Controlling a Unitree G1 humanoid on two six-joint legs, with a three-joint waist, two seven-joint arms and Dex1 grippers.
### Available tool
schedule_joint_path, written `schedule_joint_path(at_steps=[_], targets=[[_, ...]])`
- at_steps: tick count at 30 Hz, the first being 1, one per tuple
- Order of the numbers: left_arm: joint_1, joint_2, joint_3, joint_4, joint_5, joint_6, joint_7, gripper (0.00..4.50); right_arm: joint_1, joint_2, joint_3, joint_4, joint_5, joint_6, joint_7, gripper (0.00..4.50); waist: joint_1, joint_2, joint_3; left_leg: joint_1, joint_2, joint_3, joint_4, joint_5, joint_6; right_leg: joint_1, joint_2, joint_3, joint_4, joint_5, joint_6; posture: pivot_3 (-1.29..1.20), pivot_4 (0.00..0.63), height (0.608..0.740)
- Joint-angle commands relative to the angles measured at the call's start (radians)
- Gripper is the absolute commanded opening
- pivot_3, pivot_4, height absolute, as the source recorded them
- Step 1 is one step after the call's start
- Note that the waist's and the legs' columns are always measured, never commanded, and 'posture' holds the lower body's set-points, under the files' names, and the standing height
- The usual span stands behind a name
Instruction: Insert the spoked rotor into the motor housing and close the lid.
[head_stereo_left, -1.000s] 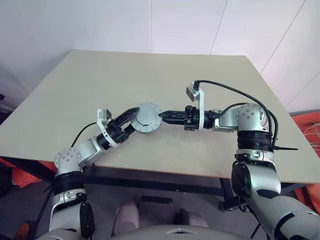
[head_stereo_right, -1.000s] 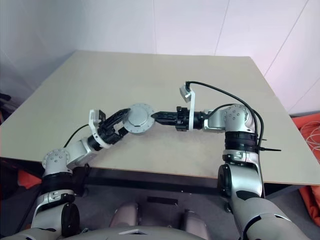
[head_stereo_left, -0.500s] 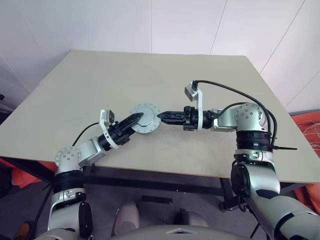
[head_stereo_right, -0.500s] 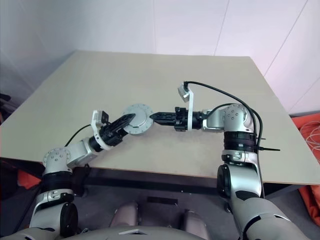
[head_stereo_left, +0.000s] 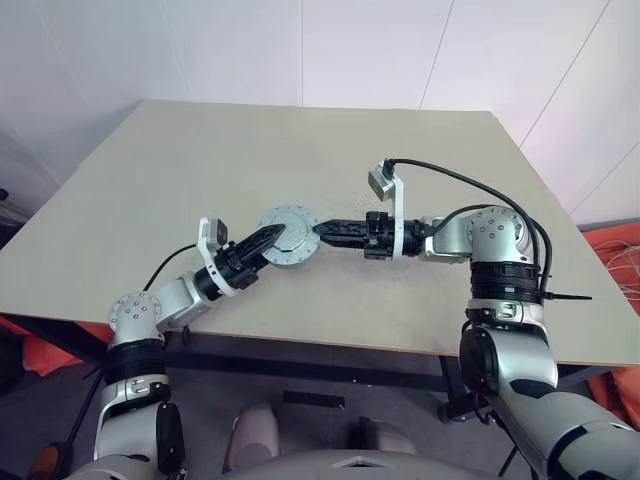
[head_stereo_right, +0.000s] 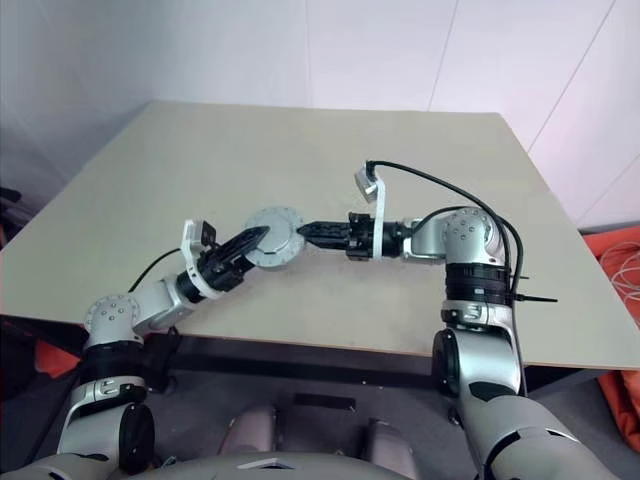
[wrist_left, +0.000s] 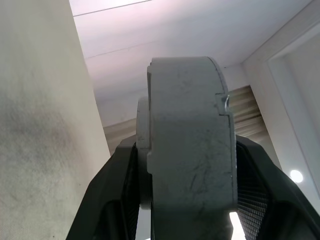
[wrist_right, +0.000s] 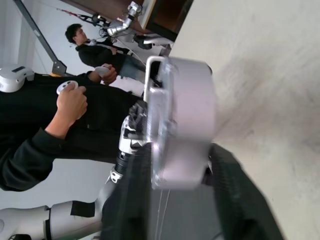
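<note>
Both arms are raised over the near half of the table (head_stereo_left: 200, 170), and between them, lifted clear of the tabletop, is a round silver-grey motor assembly (head_stereo_left: 286, 236), thick and flat-faced with small bolt holes around its rim. I take it for the motor housing with its cover on, though from here I cannot tell what is inside it.

The left gripper (head_stereo_left: 268, 240) comes at it from about eight o'clock. Its black fingers (wrist_left: 112, 195) are closed on the assembly, one pressed against each flat side, as the left wrist view shows plainly. A second ago those fingers stood wide apart around the disc; now they are clamped onto it.

The right gripper (head_stereo_left: 322, 229) reaches in from three o'clock. Its fingers (wrist_right: 227, 185) straddle the rim, and they look a touch looser than before; whether they grip or merely bracket it, I cannot tell.

The assembly sits slightly farther toward ten o'clock than a second ago. In the right wrist view a person in black (wrist_right: 60, 115) stands holding controllers.
</note>
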Motion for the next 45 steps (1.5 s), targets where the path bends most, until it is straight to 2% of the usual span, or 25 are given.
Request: schedule_joint_path(at_steps=[1, 4, 5, 11, 13, 16, 20, 26, 32, 37, 45], targets=[[-0.028, 0.003, 0.002, -0.016, -0.016, 0.002, -0.027, 2.06, -0.004, 0.006, -0.016, -0.056, 0.028, -0.017, 0.011, 3.23, 0.0, 0.0, 0.0, 0.0, 0.0, 0.0, 0.0, 0.0, 0.0, 0.0, 0.0, 0.0, 0.0, 0.0, 0.0, 0.0, 0.0, 0.74], [-0.031, 0.003, 0.001, -0.013, -0.01, -0.002, -0.031, 2.06, 0.005, 0.003, -0.01, -0.073, 0.035, -0.007, 0.02, 4.29, 0.0, 0.0, 0.0, 0.0, 0.0, 0.0, 0.0, 0.0, 0.0, 0.0, 0.0, 0.0, 0.0, 0.0, 0.0, 0.0, 0.0, 0.74], [-0.031, 0.002, 0.0, -0.013, -0.008, -0.003, -0.032, 2.06, 0.007, 0.001, -0.009, -0.079, 0.039, -0.001, 0.024, 4.5, 0.0, 0.0, 0.0, 0.0, 0.0, 0.0, 0.0, 0.0, 0.0, 0.0, 0.0, 0.0, 0.0, 0.0, 0.0, 0.0, 0.0, 0.74], [-0.037, 0.008, 0.001, -0.017, -0.003, -0.009, -0.036, 2.06, 0.019, -0.019, 0.018, -0.066, 0.015, 0.001, 0.022, 4.5, 0.0, 0.0, 0.0, 0.0, 0.0, 0.0, 0.0, 0.0, 0.0, 0.0, 0.0, 0.0, 0.0, 0.0, 0.0, 0.0, 0.0, 0.74], [-0.036, 0.017, 0.003, -0.023, -0.001, -0.013, -0.039, 2.06, 0.022, -0.027, 0.025, -0.021, -0.027, -0.032, -0.005, 4.5, 0.0, 0.0, 0.0, 0.0, 0.0, 0.0, 0.001, 0.0, 0.0, 0.0, 0.0, 0.0, 0.0, 0.0, 0.0, 0.0, 0.0, 0.74], [-0.034, 0.04, 0.018, -0.036, 0.016, -0.046, -0.038, 2.06, 0.054, -0.087, 0.101, 0.008, -0.106, -0.123, 0.018, 4.5, 0.0, 0.0, 0.0, 0.0, 0.0, -0.001, 0.001, 0.0, 0.0, 0.001, 0.0, 0.0, 0.0, 0.0, 0.0, 0.0, 0.0, 0.74], [-0.03, 0.093, 0.033, -0.055, 0.103, -0.158, -0.029, 2.06, 0.083, -0.175, 0.198, 0.038, -0.205, -0.278, 0.085, 4.5, -0.001, 0.0, 0.0, 0.0, 0.0, -0.001, 0.002, 0.0, 0.0, 0.002, 0.0, 0.0, 0.0, 0.0, 0.0, 0.0, 0.0, 0.74], [-0.057, 0.151, 0.033, -0.087, 0.289, -0.395, 0.014, 2.06, 0.073, -0.232, 0.23, 0.049, -0.246, -0.362, 0.162, 4.5, -0.003, 0.0, 0.0, 0.0, 0.0, -0.001, 0.003, 0.0, 0.0, 0.002, 0.0, 0.0, 0.0, 0.0, 0.0, 0.0, 0.0, 0.74], [-0.118, 0.113, 0.115, -0.046, 0.332, -0.557, 0.116, 2.06, 0.055, -0.228, 0.234, 0.055, -0.269, -0.4, 0.191, 4.5, -0.001, -0.001, 0.0, -0.001, 0.0, -0.002, 0.004, 0.0, 0.0, 0.002, 0.0, 0.0, 0.0, 0.0, 0.0, 0.0, 0.0, 0.74], [-0.151, 0.042, 0.2, -0.011, 0.277, -0.598, 0.195, 2.06, 0.051, -0.223, 0.238, 0.048, -0.276, -0.398, 0.198, 4.5, -0.001, -0.001, 0.0, -0.001, 0.0, -0.002, 0.006, -0.001, 0.001, 0.003, 0.0, 0.0, 0.001, 0.0, 0.0, 0.0, 0.0, 0.74], [-0.24, -0.016, 0.375, 0.178, 0.276, -0.852, 0.346, 2.06, 0.061, -0.224, 0.224, 0.015, -0.267, -0.379, 0.194, 4.5, -0.003, -0.004, 0.001, -0.001, 0.001, -0.002, 0.007, -0.001, 0.001, 0.002, 0.001, 0.0, 0.001, 0.001, 0.0, 0.0, 0.0, 0.74]])
